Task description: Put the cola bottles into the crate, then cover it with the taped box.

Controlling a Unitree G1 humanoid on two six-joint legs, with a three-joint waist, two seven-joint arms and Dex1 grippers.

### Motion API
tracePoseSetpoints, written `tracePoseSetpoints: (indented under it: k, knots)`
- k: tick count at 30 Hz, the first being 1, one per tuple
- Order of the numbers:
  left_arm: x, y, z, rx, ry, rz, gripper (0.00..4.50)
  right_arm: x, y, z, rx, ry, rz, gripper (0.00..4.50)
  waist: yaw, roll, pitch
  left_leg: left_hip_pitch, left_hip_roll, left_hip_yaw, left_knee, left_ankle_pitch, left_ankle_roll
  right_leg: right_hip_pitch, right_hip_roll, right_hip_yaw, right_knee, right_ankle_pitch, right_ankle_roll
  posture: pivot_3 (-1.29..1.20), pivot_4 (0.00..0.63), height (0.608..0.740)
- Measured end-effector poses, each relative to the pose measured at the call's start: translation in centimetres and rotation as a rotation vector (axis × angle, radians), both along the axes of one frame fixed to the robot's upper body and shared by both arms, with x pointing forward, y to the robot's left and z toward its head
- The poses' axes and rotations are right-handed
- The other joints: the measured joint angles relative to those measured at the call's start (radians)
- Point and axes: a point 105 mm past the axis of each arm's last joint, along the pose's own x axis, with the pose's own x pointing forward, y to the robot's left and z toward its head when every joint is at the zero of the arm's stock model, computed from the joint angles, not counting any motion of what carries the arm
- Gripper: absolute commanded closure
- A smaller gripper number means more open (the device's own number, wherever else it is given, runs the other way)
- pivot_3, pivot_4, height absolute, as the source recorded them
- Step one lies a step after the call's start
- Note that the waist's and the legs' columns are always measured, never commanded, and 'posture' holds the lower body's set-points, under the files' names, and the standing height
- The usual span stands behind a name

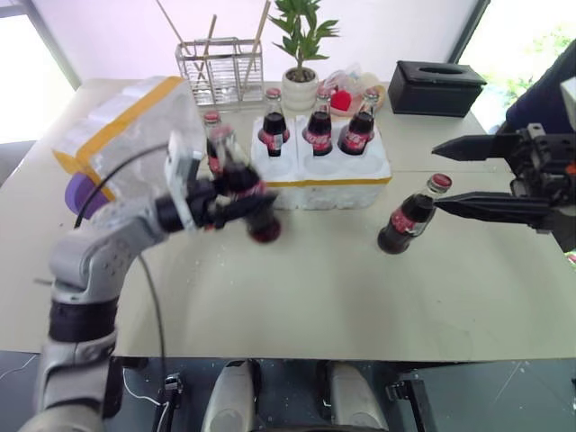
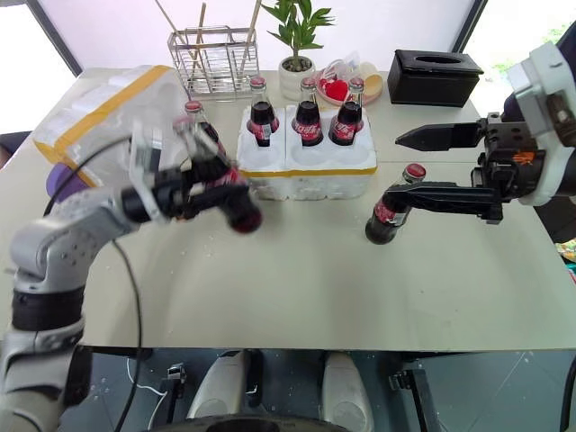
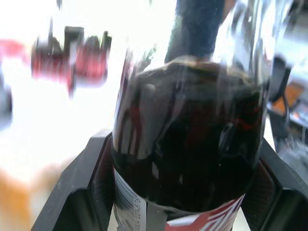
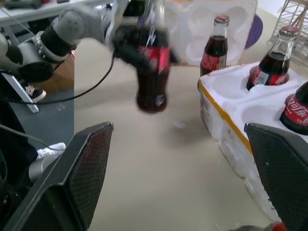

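Left wrist view: dark, red-labelled cola bottle

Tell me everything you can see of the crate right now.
The crate is a low white block that looks like styrofoam, with a thin yellow tape strip along its upper front edge. It sits flat on the table, in front of a potted plant. Three cola bottles stand upright in its back row of round wells; the front row of wells is empty. Another bottle stands on the table by its left end. Neither gripper touches it.
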Motion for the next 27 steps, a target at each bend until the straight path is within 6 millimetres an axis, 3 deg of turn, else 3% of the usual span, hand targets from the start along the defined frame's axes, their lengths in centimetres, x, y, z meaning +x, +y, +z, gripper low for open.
tracePoseSetpoints:
  k: [2, 5, 7, 11, 15, 21, 23, 25, 27]
  knots:
    - [2.2, -1.8, 2.2, -0.079, -0.027, 0.044, 1.79, 0.1, 0.0, 0.0, 0.002, -0.008, -0.013, 0.0, -0.004, -0.001, 0.0, -0.001, 0.0, 0.0, 0.001, 0.0, 0.0, 0.0, 0.0, 0.0, -0.001, 0.001, 0.001, 0.0, 0.15, 0.74]
    - [5.1, -4.1, 3.3, -0.101, -0.036, 0.109, 1.79, 0.5, 0.1, -0.1, 0.014, -0.018, -0.035, 0.0, -0.008, -0.001, 0.0, -0.001, 0.0, 0.0, 0.0, -0.001, 0.002, -0.001, 0.001, 0.001, -0.001, 0.001, 0.001, 0.0, 0.15, 0.74]
    - [6.2, -4.9, 2.8, -0.083, -0.023, 0.133, 1.79, 0.6, 0.1, -0.2, 0.02, -0.02, -0.048, 0.0, -0.013, -0.001, 0.0, -0.001, 0.0, 0.0, -0.002, -0.001, 0.002, -0.003, 0.001, 0.001, 0.0, 0.002, 0.004, 0.0, 0.15, 0.74]
    - [8.8, -6.2, -0.2, 0.037, 0.002, 0.197, 1.79, 0.9, -0.3, -0.7, 0.022, -0.011, -0.089, 0.0, -0.011, -0.001, 0.0, -0.001, 0.0, -0.001, -0.004, -0.002, 0.003, -0.005, 0.003, 0.001, 0.001, 0.002, 0.005, 0.0, 0.15, 0.74]
    - [9.3, -7.2, -2.9, 0.181, -0.035, 0.192, 1.79, 1.0, -0.7, -1.2, 0.02, -0.006, -0.131, 0.0, -0.007, 0.0, 0.0, -0.005, 0.0, 0.0, -0.002, -0.002, 0.003, -0.006, 0.002, 0.001, -0.001, 0.002, 0.005, 0.0, 0.15, 0.74]
    - [9.6, -9.2, -4.5, 0.259, -0.061, 0.184, 1.79, 1.4, -1.2, -1.4, 0.028, -0.01, -0.179, 0.0, -0.005, 0.0, 0.0, -0.009, 0.0, 0.0, 0.0, -0.002, 0.003, -0.008, 0.001, 0.0, -0.002, 0.002, 0.004, 0.0, 0.15, 0.74]
    - [9.8, -9.8, -5.2, 0.277, -0.055, 0.197, 0.76, 1.5, -1.2, -1.5, 0.026, -0.021, -0.187, 0.0, -0.004, 0.0, 0.0, -0.009, 0.0, -0.001, 0.0, -0.002, 0.003, -0.008, 0.001, 0.0, -0.002, 0.002, 0.004, 0.0, 0.15, 0.74]
    - [9.9, -10.2, -5.4, 0.281, -0.071, 0.207, 0.07, 1.6, -1.2, -1.6, 0.027, -0.019, -0.188, 0.0, -0.003, 0.0, 0.0, -0.009, 0.0, -0.001, 0.0, -0.002, 0.003, -0.008, 0.001, 0.0, -0.002, 0.002, 0.005, 0.0, 0.15, 0.74]
    - [9.8, -10.1, -5.3, 0.286, -0.085, 0.209, 0.03, 1.6, -1.1, -1.7, 0.027, -0.015, -0.183, 0.0, -0.005, 0.0, 0.0, -0.009, 0.0, -0.001, 0.0, -0.002, 0.003, -0.008, 0.001, 0.0, -0.002, 0.002, 0.005, 0.0, 0.15, 0.74]
